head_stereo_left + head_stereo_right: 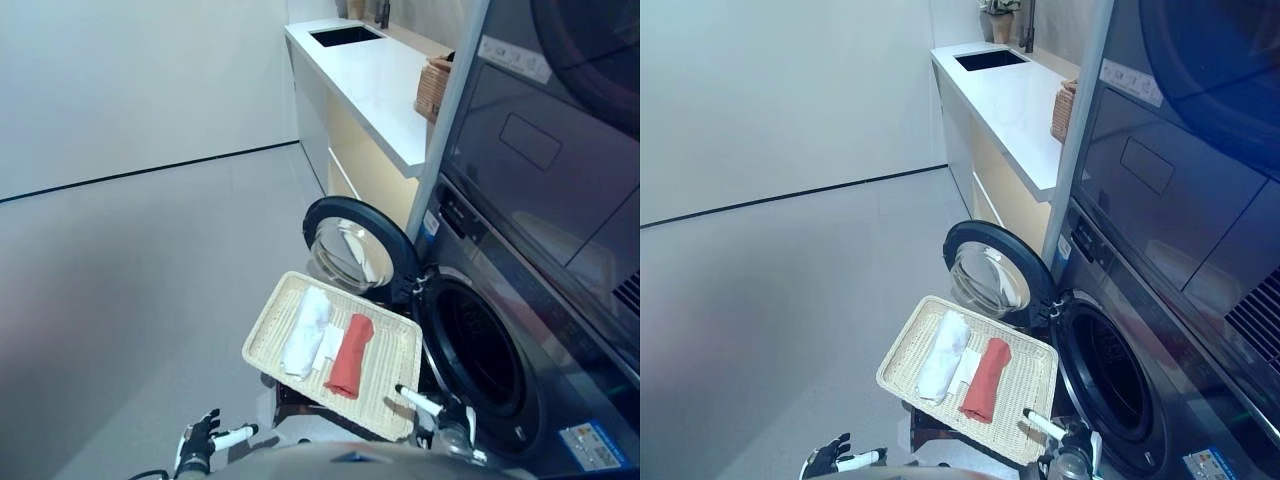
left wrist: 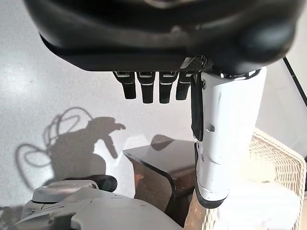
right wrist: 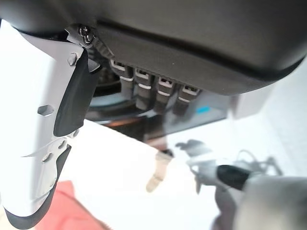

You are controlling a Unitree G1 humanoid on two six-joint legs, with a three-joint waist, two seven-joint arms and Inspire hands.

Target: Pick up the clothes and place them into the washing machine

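Note:
A flat wicker tray rests on a dark stand in front of the washing machine. On the tray lie a rolled white cloth, a smaller white cloth and a folded red cloth. The machine's round door hangs open to the left of the dark drum opening. My left hand is low at the left, short of the tray, open and holding nothing. Just off the tray's near right corner, my right hand is open too, and the red cloth shows past its thumb.
A second dark-fronted appliance is stacked above the washing machine. A white counter with a sink and a wicker basket runs along the far right. Grey floor stretches to the left up to a white wall.

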